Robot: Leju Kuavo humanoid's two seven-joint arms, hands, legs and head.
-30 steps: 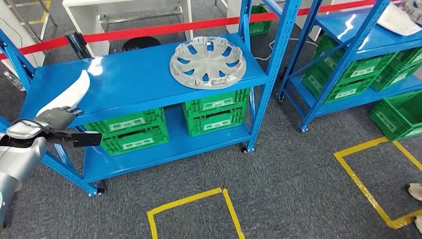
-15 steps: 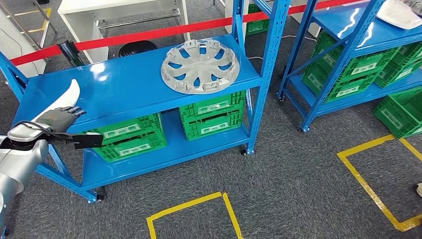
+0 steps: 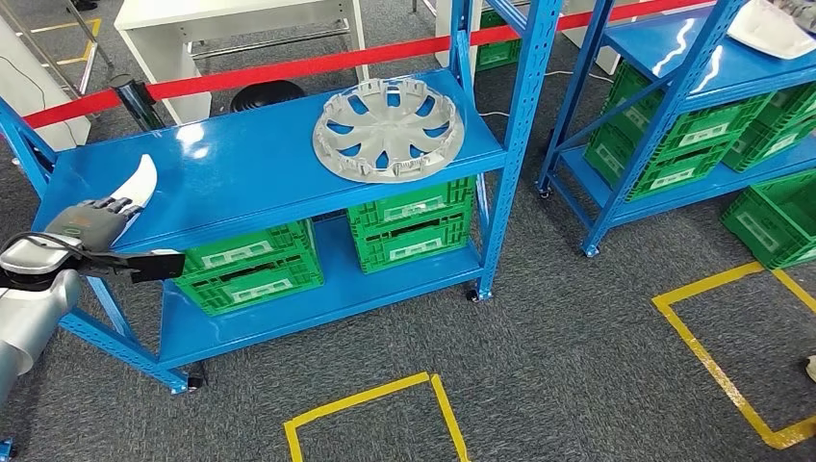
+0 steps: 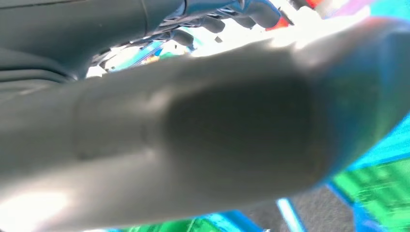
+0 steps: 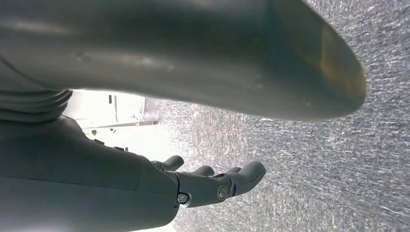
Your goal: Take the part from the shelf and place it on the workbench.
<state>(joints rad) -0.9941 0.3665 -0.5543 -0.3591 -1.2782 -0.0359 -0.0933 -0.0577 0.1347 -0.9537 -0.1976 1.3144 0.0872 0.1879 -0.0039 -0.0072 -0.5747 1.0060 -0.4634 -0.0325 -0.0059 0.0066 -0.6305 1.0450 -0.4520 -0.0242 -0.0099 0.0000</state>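
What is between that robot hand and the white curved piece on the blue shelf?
Nothing visible. The left hand is already at the white curved part, at the near left edge of the blue shelf. The silver wheel cover lies well off to the side.

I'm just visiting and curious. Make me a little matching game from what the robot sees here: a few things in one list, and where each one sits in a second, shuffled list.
Things:
1. silver wheel cover
2. white curved part
3. green crates
4. yellow tape square

Places:
A. on the grey carpet in front of the shelf
B. on the lower shelf level
C. near the right end of the top shelf
D. by the left hand, at the shelf's left end

Pairs: 1-C, 2-D, 3-B, 4-A
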